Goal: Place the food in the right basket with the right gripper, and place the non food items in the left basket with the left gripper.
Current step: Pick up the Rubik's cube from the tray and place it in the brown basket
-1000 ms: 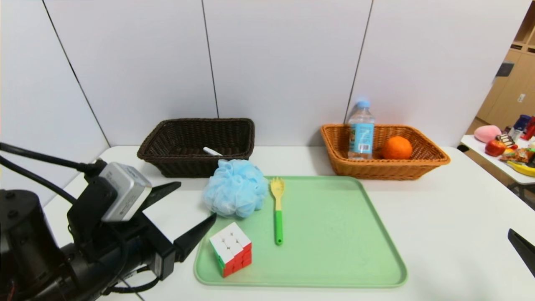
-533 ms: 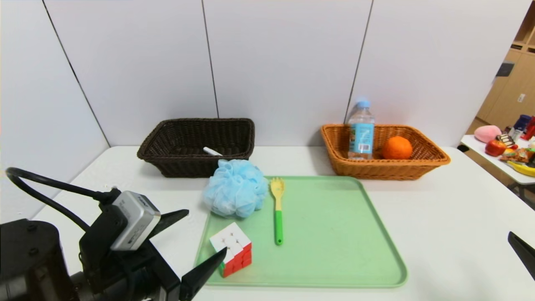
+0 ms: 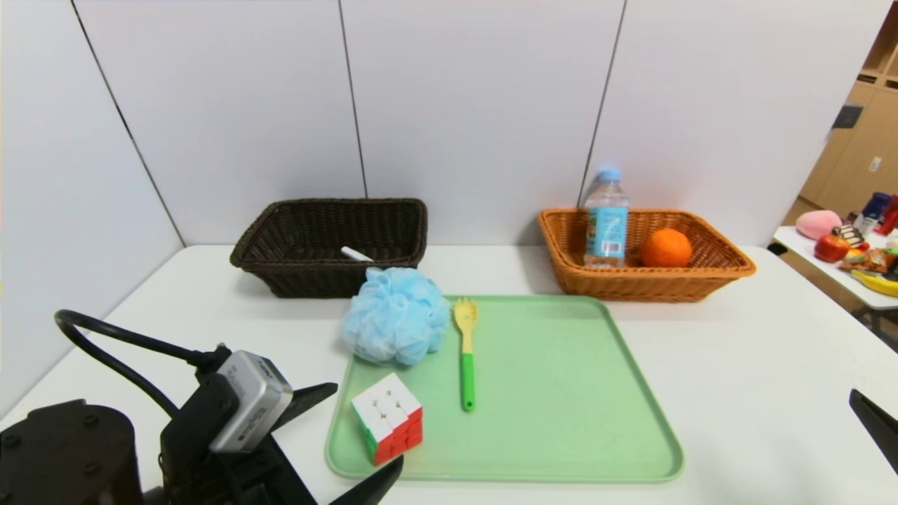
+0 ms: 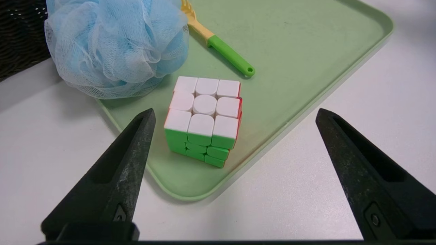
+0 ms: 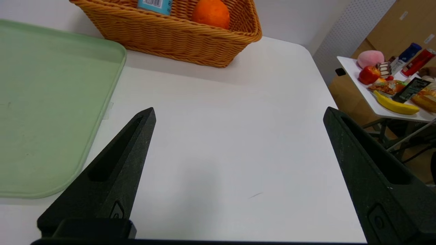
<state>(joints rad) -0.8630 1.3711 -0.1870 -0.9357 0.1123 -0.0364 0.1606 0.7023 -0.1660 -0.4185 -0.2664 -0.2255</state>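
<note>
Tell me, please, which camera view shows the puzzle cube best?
The left wrist view: the puzzle cube sits close and central on the green tray, its white top and green side clear. The head view shows it smaller, near the tray's front left corner. The right wrist view does not show it.

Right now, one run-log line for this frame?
left end effector: open, near cube | right end effector: open, parked | tray: cube, fork, loofah

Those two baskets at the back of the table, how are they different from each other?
The left basket is dark brown; the right basket is light orange-tan. The left basket holds only a small white thing, while the right basket holds an upright bottle and an orange. A blue sponge sits just in front of the left basket; nothing sits against the right one. Both are woven and rectangular.
</note>
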